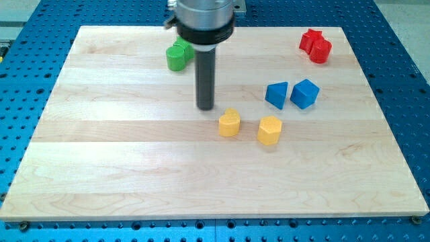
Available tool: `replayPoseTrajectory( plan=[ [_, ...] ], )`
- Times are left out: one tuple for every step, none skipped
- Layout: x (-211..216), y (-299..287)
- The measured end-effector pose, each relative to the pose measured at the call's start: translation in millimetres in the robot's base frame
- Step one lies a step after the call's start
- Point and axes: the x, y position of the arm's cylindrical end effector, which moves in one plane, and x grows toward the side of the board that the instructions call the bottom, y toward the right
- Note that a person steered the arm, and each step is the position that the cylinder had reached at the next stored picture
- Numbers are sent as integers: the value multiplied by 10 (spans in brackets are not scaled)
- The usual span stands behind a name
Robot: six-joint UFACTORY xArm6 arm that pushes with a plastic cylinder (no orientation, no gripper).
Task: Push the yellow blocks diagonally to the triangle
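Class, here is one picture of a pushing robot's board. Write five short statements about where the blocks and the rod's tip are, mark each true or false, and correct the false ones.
1. My tip stands up and to the view's left of the left yellow block. True.
2. The two yellow blocks touch each other. False: a gap of bare board separates the left one from the right yellow block.
3. The blue triangle lies up and to the view's right of both yellow blocks. True.
4. The red blocks sit at the view's bottom left. False: they sit at the view's top right.
5. The green block lies beside the blue cube. False: it sits at the view's top, left of the rod.
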Motion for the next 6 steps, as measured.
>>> replayPoseTrajectory(
  plan=[
    [275, 99],
    [457, 438],
    [463, 1066],
    [510, 1448],
    [719, 1677],
    [806, 1956]
  ],
)
